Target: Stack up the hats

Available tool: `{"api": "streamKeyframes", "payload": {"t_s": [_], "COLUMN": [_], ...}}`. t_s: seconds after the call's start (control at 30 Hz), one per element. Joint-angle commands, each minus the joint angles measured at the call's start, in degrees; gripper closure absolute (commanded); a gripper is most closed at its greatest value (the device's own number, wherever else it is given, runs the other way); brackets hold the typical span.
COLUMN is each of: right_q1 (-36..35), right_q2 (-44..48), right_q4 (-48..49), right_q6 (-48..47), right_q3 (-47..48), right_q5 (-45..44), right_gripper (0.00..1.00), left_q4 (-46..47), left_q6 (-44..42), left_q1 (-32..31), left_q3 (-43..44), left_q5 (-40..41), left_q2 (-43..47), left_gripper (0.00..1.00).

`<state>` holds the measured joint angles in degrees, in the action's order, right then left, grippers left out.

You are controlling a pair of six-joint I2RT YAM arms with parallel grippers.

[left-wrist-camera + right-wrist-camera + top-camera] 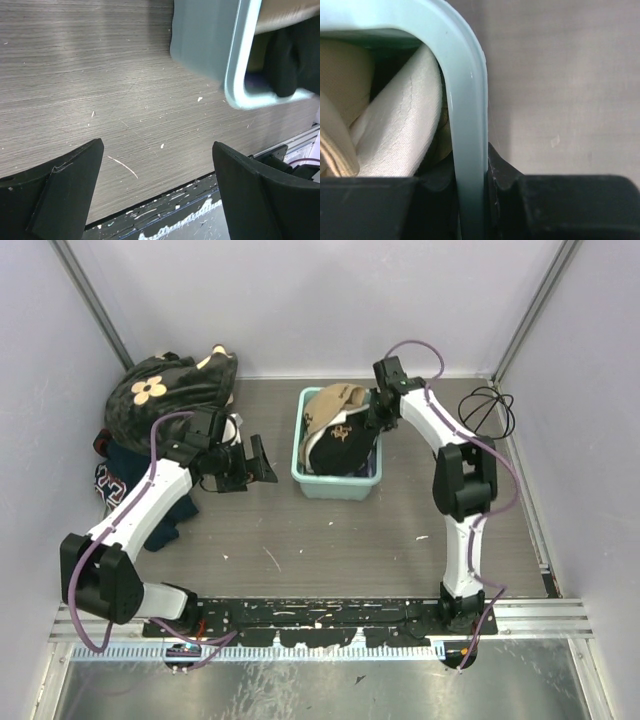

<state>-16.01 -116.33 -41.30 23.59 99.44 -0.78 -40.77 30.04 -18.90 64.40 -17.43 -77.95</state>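
Observation:
A light teal bin [328, 488] stands mid-table with hats inside. A black hat [340, 445] with a small front logo lies on top toward the front, and a tan hat [330, 400] sits behind it. My right gripper [376, 426] is at the bin's back right side, shut on the bin rim [467, 100], with the tan hat's fabric [395, 135] just inside the rim. My left gripper [262, 460] hovers open and holds nothing, over bare table left of the bin [240, 60]. The tan hat shows over that rim.
A big black fabric with tan flower shapes [170, 390] is heaped at the back left, with dark navy clothing [125, 480] under my left arm. A black cable loop [495, 410] lies at the back right. The black base rail [330, 615] runs along the near edge.

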Motion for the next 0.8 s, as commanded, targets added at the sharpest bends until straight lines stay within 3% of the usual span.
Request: {"api": "streamKeyframes", "payload": {"t_s": [0.0,0.13,0.23,0.4,0.47,0.57,0.67,0.77], "right_q1": [0.98,3.07,4.97,5.65,5.67,5.72,5.74,5.75], "right_q2": [-9.81,-21.27,-23.28,-14.32,-9.22,-3.65,1.25,9.07], "right_q4": [-0.13,-5.28,-3.53,8.62,13.51,15.90,12.34,12.12], "right_q6": [-2.36,-3.99,-3.55,-4.00,-4.32,-4.89,-4.73,-5.12], "right_q3": [22.19,42.00,48.59,35.00,29.60,26.91,26.45,19.70], "right_q5": [-5.61,-8.57,-8.01,-5.58,-5.34,-5.38,-6.03,-2.28], "right_gripper": [0.79,0.77,0.64,0.49,0.03,0.00,0.00,0.00], "left_q4": [-0.06,-0.60,-0.23,2.41,4.59,8.73,11.42,13.54], "left_q6": [-1.17,-1.99,-2.18,-1.97,-1.20,0.20,0.21,-0.18], "left_q1": [0.09,0.16,0.16,0.74,1.65,2.79,3.44,4.36], "left_q3": [2.55,3.99,4.79,5.15,5.01,5.21,7.07,10.69], "left_q5": [-1.66,-1.38,-1.69,-1.68,-1.72,-2.30,-1.41,-1.78], "left_q2": [-2.14,-3.90,-5.30,-7.65,-8.64,-11.03,-15.11,-19.93], "left_gripper": [0.02,0.02,0.02,0.02,0.02,0.02,0.02,0.02]}}
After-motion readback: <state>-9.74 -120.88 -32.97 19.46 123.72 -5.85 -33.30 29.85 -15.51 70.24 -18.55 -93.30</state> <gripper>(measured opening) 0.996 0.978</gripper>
